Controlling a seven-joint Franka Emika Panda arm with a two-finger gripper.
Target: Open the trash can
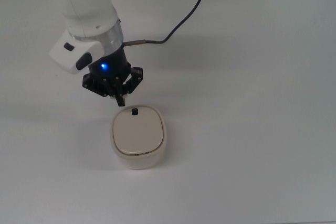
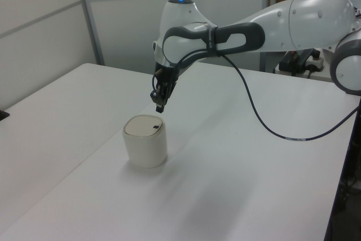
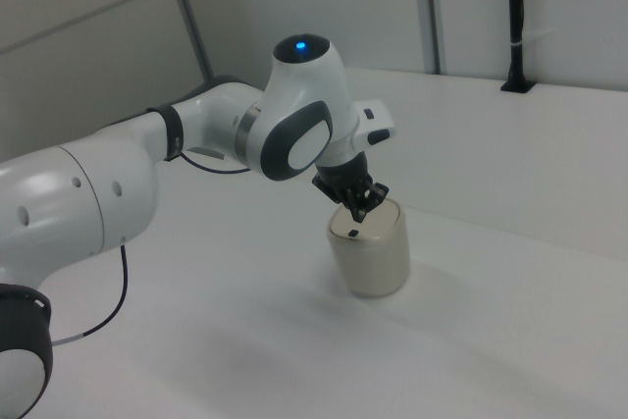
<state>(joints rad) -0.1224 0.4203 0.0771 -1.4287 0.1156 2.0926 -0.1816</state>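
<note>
The trash can (image 1: 138, 139) is a small cream-white rounded-square bin on the white table, also seen in the left view (image 2: 145, 146) and the right view (image 3: 371, 257). Its flat beige lid (image 1: 138, 131) lies shut, with a tiny black button (image 1: 135, 111) near the far edge. My gripper (image 1: 122, 100) points down with its fingers shut together and nothing held. It hovers just above and behind the button edge of the lid, not touching it, as the left view (image 2: 159, 107) and the right view (image 3: 358, 211) also show.
A black cable (image 1: 178, 22) runs from the wrist across the table toward the top view's upper edge. The white arm (image 2: 265, 26) stretches in from the left view's right. The table's edge (image 2: 338, 196) lies at the left view's right.
</note>
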